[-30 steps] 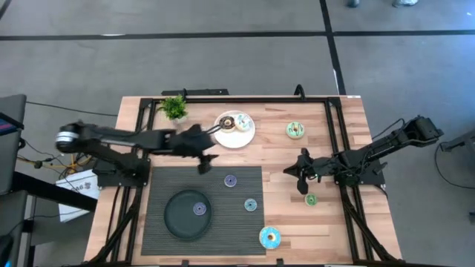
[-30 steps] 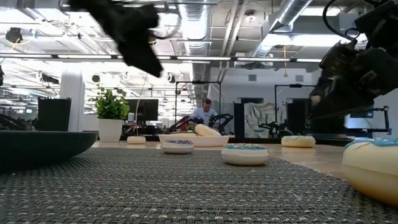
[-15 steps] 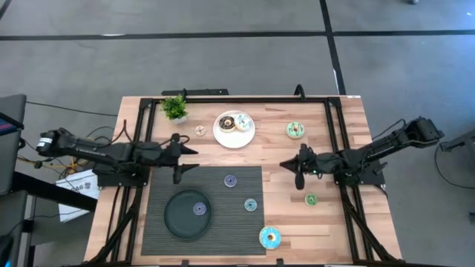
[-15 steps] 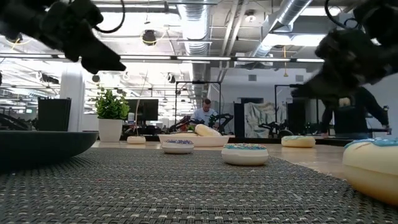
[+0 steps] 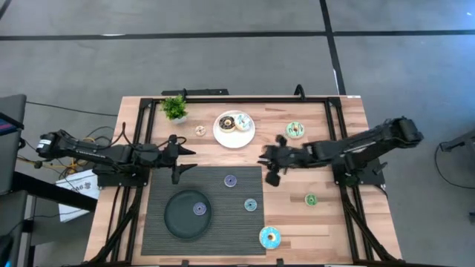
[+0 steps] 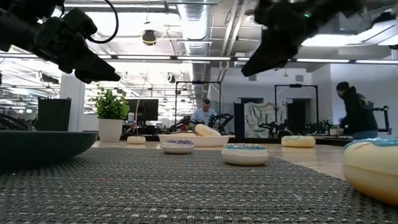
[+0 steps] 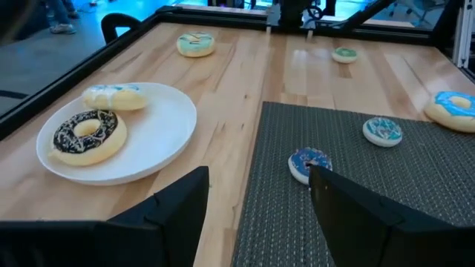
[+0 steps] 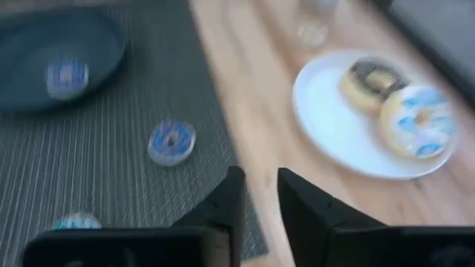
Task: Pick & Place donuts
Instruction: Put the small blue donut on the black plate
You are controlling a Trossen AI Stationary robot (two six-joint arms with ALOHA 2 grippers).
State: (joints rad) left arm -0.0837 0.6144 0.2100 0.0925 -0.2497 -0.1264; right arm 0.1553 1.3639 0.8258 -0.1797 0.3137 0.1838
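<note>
Non-task items around my tools. Wooden worktop (image 5: 349, 215), edged by a black frame. Dark ribbed mat (image 5: 152, 230) covering the near-left part of the worktop; its far edge lies just below both of my tools. White round plate (image 5: 225, 138) on bare wood beyond the mat, between my two tools and slightly farther back. Black round dish (image 5: 177, 219) on the mat, nearer than my left tool. Small potted plant (image 5: 174, 108) in a white pot at the far-left corner, behind my left tool. A person (image 6: 356, 112) stands in the room beyond the worktop.
</note>
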